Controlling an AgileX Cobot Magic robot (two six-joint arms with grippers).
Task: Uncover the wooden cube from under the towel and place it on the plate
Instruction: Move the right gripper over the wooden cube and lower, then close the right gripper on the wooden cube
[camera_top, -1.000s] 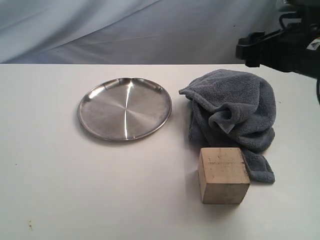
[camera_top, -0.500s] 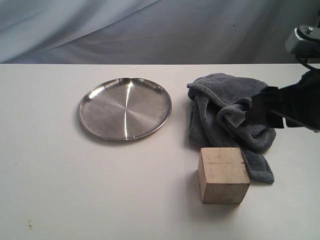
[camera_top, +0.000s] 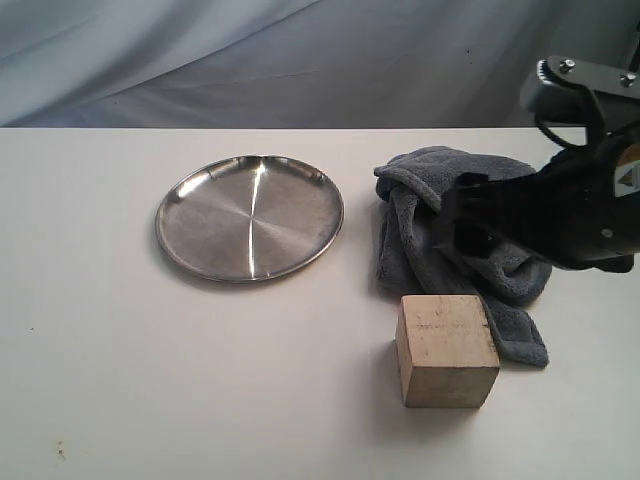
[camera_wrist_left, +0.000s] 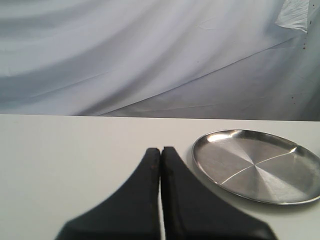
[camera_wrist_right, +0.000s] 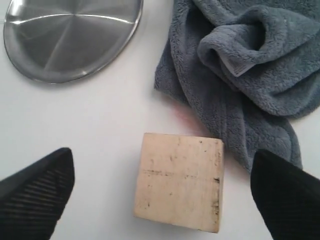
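The pale wooden cube (camera_top: 446, 350) stands uncovered on the white table, its back right corner touching the crumpled blue-grey towel (camera_top: 408, 232). The shiny round plate (camera_top: 250, 217) lies to the left with nothing on it. My right gripper (camera_top: 462, 215) hangs open above the towel, just behind the cube. In the right wrist view the cube (camera_wrist_right: 179, 182) lies below and between the wide-apart fingers (camera_wrist_right: 40, 190), which hold nothing, with the towel (camera_wrist_right: 240, 65) and plate (camera_wrist_right: 70, 35) beyond. My left gripper (camera_wrist_left: 160, 150) is shut and empty, well above the table beside the plate (camera_wrist_left: 257, 165).
A grey cloth backdrop (camera_top: 300, 60) hangs behind the table's far edge. White tabletop (camera_top: 150, 380) stretches in front of and left of the plate. The left arm does not show in the exterior view.
My right gripper has come down and leftward from the upper right to hang over the towel, and its jaws have widened. The towel has slumped lower. The cube and plate stayed put.
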